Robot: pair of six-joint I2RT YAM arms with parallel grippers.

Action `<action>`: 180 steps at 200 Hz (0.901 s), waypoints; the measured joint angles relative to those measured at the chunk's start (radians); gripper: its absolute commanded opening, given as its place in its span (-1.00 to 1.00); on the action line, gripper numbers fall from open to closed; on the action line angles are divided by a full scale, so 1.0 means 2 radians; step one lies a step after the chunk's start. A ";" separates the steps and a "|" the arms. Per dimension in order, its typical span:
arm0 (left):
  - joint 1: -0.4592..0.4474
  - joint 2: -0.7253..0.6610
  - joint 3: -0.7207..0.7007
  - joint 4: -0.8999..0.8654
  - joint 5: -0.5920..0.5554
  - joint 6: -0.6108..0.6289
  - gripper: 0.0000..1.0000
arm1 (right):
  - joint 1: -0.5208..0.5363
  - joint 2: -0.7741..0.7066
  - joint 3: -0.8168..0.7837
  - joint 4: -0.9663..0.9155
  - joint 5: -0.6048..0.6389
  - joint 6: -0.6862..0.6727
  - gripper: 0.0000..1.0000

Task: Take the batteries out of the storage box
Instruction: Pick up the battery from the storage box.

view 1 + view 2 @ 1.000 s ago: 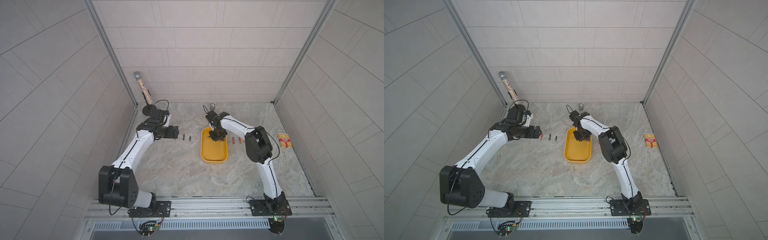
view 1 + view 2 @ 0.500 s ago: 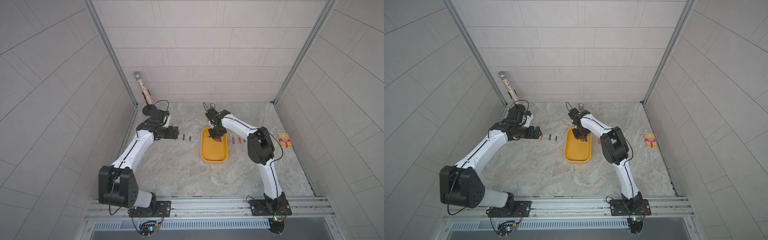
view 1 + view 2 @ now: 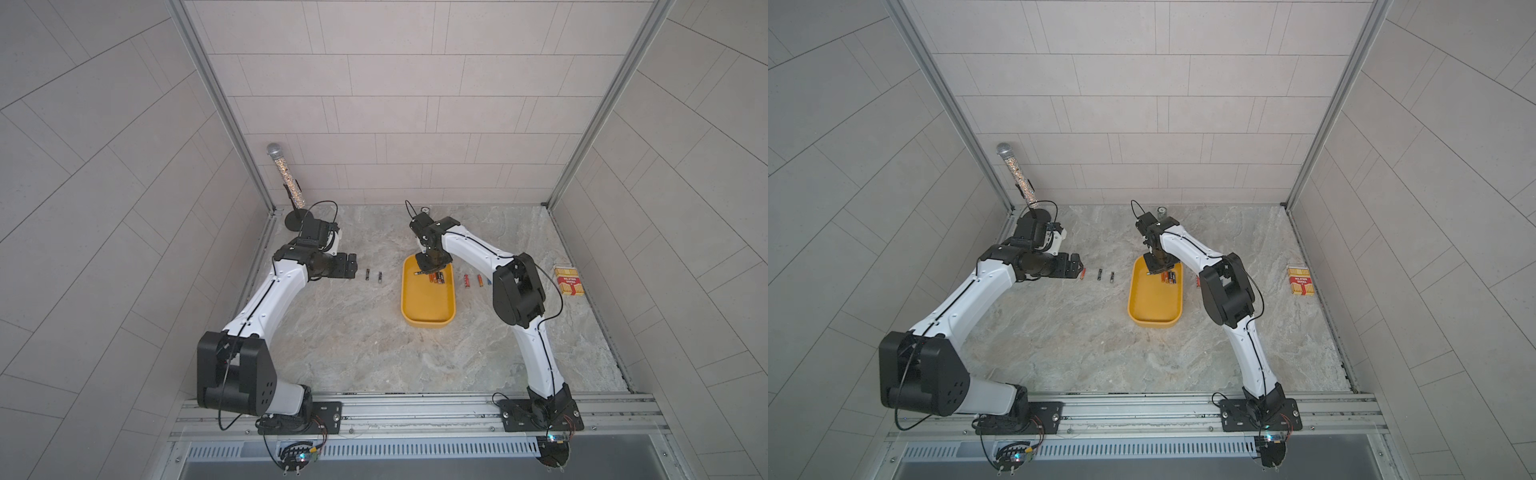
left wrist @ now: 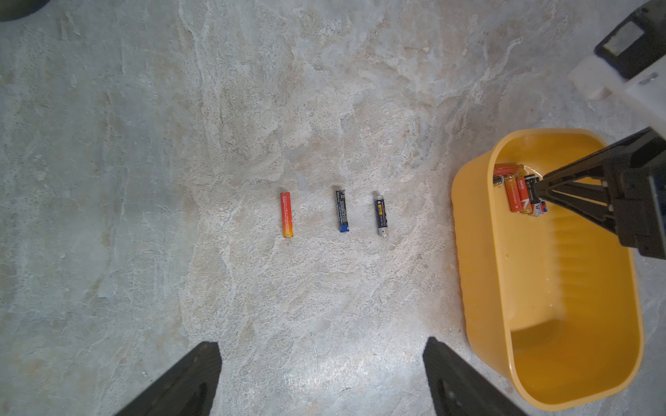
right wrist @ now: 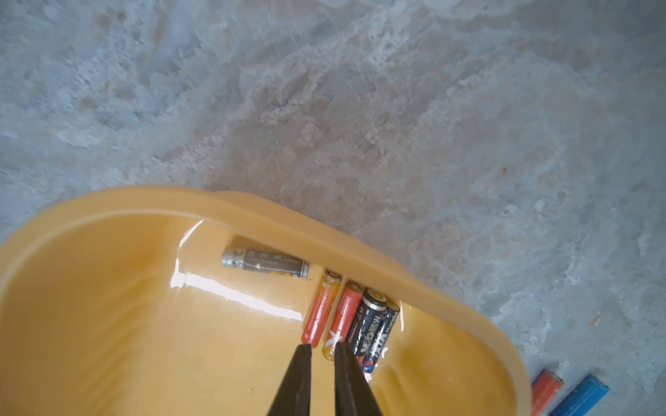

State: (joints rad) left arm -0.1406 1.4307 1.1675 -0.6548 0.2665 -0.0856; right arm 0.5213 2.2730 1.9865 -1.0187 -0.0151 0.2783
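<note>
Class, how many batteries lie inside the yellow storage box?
5: a grey battery crosswise against the storage box wall; four side by side next to it, orange-red, red, black, blue-black. The right gripper may hide more.

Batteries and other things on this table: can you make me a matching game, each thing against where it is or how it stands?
1. grey battery
2. bright blue battery
3. red-and-yellow striped packet
4. left gripper

a. open, above the table
b. inside the yellow storage box
c. on the table just beside the box
d. on the table far from the box

Pairs: 1-b, 2-c, 3-d, 4-a.
</note>
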 measured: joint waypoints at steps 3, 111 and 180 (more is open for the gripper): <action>0.000 0.000 0.000 0.000 0.000 0.000 0.93 | 0.000 0.002 0.000 0.000 0.000 0.000 -0.66; 0.000 0.000 0.000 -0.005 -0.001 0.000 0.93 | -0.003 0.031 0.002 -0.001 0.000 0.005 -0.68; 0.000 0.000 0.001 -0.008 -0.003 0.000 0.93 | -0.004 0.045 0.013 0.002 -0.012 0.007 -0.65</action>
State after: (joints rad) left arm -0.1406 1.4307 1.1687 -0.6701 0.2607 -0.0856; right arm 0.5140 2.3623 2.0121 -1.0138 -0.0395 0.2920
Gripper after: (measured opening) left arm 0.963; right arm 0.185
